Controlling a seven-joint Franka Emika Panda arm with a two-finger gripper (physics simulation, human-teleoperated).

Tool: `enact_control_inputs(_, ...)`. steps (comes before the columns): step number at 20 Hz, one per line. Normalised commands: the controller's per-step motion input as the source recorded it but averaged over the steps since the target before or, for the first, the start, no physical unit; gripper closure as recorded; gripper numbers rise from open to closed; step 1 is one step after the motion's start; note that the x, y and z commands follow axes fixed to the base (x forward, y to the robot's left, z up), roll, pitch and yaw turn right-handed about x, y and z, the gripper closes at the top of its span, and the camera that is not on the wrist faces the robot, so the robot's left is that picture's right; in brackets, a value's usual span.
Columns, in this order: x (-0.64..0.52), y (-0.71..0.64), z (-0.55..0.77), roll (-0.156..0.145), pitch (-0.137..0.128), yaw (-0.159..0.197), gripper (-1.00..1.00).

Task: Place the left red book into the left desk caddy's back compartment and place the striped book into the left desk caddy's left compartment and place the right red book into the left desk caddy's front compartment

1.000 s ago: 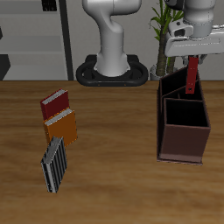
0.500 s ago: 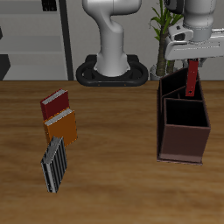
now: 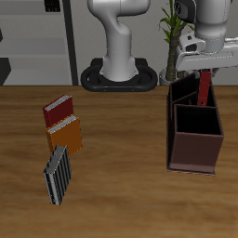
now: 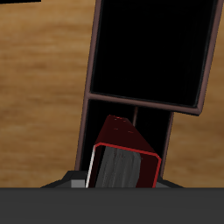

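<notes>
We hold the left red book (image 3: 203,85) clamped upright in the gripper (image 3: 206,67) above the left desk caddy (image 3: 194,149); misalignment could snag it on a partition

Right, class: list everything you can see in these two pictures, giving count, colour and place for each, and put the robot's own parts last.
left red book: one, dark red, upright in the gripper, lower end inside the left desk caddy's back compartment.
left desk caddy: one, dark brown-maroon, on the table.
right red book: one, red, upright on the table.
orange book: one, orange, just in front of it.
striped book: one, grey, black and white, nearest the front edge.
plant: one, green, behind the table.
gripper: one, white, above the caddy.
</notes>
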Motion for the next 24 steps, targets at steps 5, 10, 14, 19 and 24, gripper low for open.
enact_control_inputs(5, 0.01, 0.07, -0.09, 0.011, 0.010, 0.014, 1.00)
enact_control_inputs(10, 0.03, 0.02, -0.13, 0.000, 0.013, 0.021, 1.00)
enact_control_inputs(14, 0.07, -0.02, -0.12, -0.002, 0.032, -0.017, 1.00)
enact_control_inputs(19, 0.03, 0.00, -0.12, 0.003, 0.010, 0.023, 1.00)
enact_control_inputs(24, 0.04, 0.07, -0.16, 0.008, 0.021, 0.018, 1.00)
